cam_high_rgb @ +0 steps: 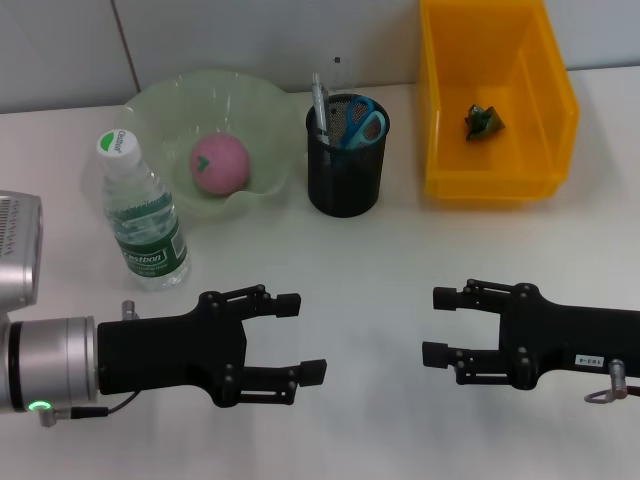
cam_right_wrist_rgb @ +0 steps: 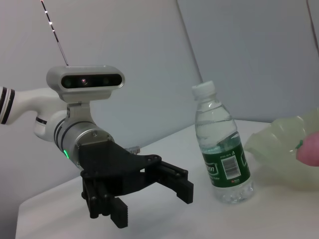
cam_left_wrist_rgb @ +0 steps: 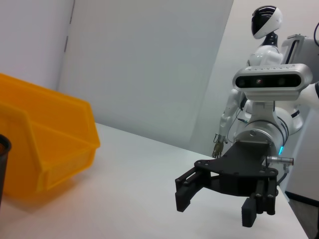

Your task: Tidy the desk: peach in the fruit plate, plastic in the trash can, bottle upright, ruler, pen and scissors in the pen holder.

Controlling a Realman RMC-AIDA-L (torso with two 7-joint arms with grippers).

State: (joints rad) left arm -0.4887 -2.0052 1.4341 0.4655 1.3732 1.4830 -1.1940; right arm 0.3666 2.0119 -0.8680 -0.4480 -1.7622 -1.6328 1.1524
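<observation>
Looking done | peach [cam_high_rgb: 218, 165] sits in fruit plate [cam_high_rgb: 160, 105], far past the left gripper [cam_high_rgb: 292, 338] fingertips | bottle [cam_high_rgb: 141, 213] stands upright, nearer the left gripper | green scrap, maybe the plastic, lies in trash can [cam_high_rgb: 440, 110], beyond the right gripper [cam_high_rgb: 442, 325] | scissors [cam_high_rgb: 362, 122] stand in pen holder [cam_high_rgb: 345, 170] | both grippers wide open, holding nothing

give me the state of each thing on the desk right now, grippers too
peach: in the fruit plate
bottle: upright, cap on
pen holder: upright, holding scissors and a pen
trash can: holds a crumpled green plastic scrap
left gripper: open, empty, over the near desk
right gripper: open, empty, over the near desk
</observation>
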